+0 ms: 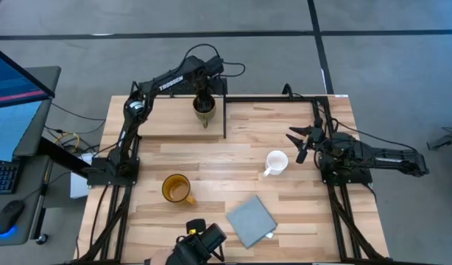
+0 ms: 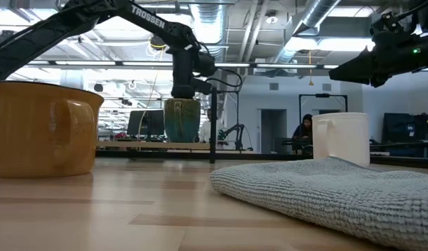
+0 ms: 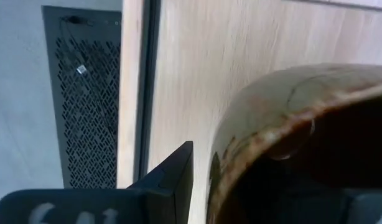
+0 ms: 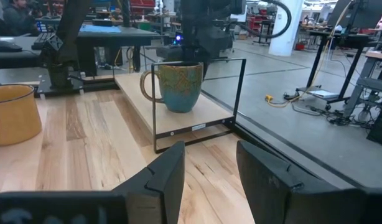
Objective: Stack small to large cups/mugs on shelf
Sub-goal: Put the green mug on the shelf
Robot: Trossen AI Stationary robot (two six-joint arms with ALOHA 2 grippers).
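The olive-brown mug (image 1: 205, 108) stands upright on the light-wood shelf (image 1: 167, 121) at the table's far side; it also shows in the low view (image 2: 182, 122) and the right wrist view (image 4: 181, 87). My left gripper (image 1: 204, 99) comes down onto its rim. The yellow-orange mug (image 1: 176, 188) stands on the tabletop at the near left. The small white mug (image 1: 276, 162) stands on the tabletop right of centre. My right gripper (image 1: 301, 140) is open and empty, above the table just right of and beyond the white mug. My left gripper has the olive-brown mug's rim wall (image 3: 241, 124) between its fingers, one finger outside (image 3: 175, 180) and one inside the dark hollow. The fingers come from above, pointing down. The mug is upright with its base on the shelf (image 4: 141, 93).
A grey folded cloth (image 1: 252, 221) lies near the table's front edge. The shelf's black frame (image 1: 224, 118) and back rail run on toward the table's far right corner. A monitor and keyboard stand off the table's left side. A person sits far behind in the room (image 2: 304, 132).
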